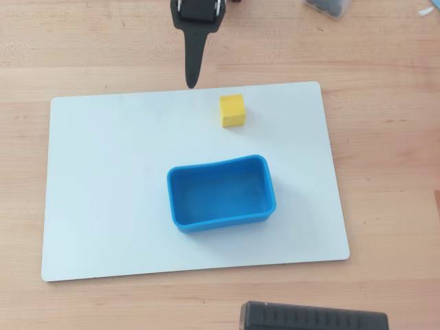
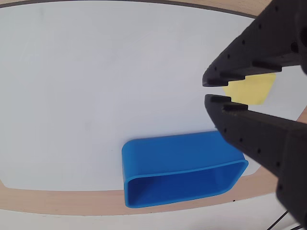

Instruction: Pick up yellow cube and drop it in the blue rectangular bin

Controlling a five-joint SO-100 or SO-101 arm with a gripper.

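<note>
The yellow cube (image 1: 232,111) sits on the white board near its far edge, just behind the blue rectangular bin (image 1: 220,223). The bin stands empty in the middle of the board. My gripper (image 1: 191,84) hangs at the board's far edge, to the left of the cube and apart from it. In the wrist view the black jaws (image 2: 206,91) are nearly together with only a thin gap and hold nothing. The cube (image 2: 252,90) shows behind them and the bin (image 2: 168,149) lies below.
The white board (image 1: 103,192) lies on a wooden table (image 1: 392,172). A black ribbed object (image 1: 313,320) sits at the near edge. A dark object in a clear container (image 1: 330,5) is at the top right corner.
</note>
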